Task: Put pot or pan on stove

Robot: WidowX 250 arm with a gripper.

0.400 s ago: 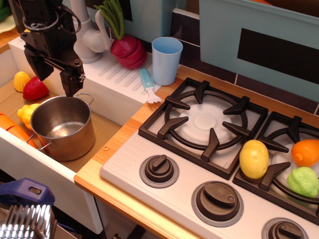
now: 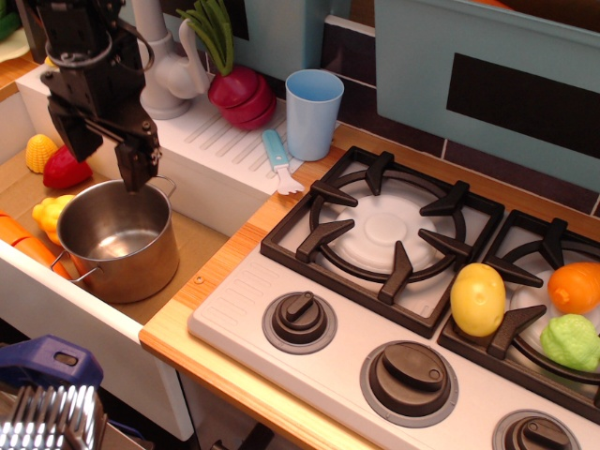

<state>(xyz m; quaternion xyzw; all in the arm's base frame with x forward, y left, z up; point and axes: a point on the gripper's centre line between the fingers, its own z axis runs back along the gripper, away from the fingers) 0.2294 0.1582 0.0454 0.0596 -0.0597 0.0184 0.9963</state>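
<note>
Gripper [image 2: 105, 161] spread, over steel pot [image 2: 119, 239] rim at 12 o'clock. Pot empty, in sink [image 2: 202, 246]. Stove [image 2: 412, 309] at 3 o'clock: left burner [image 2: 384, 230] free.

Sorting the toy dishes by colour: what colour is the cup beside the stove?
Light blue. The cup shows clearly in the observation.image view, behind the stove.

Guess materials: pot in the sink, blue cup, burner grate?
Pot: looks like polished stainless steel, with mirror-like reflections on wall and floor and thin wire loop handles. Blue cup: likely plastic, uniform light-blue colour with a soft matte sheen. Burner grate: black, semi-gloss; probably moulded plastic given the toy look, though painted metal can't be ruled out.
</note>
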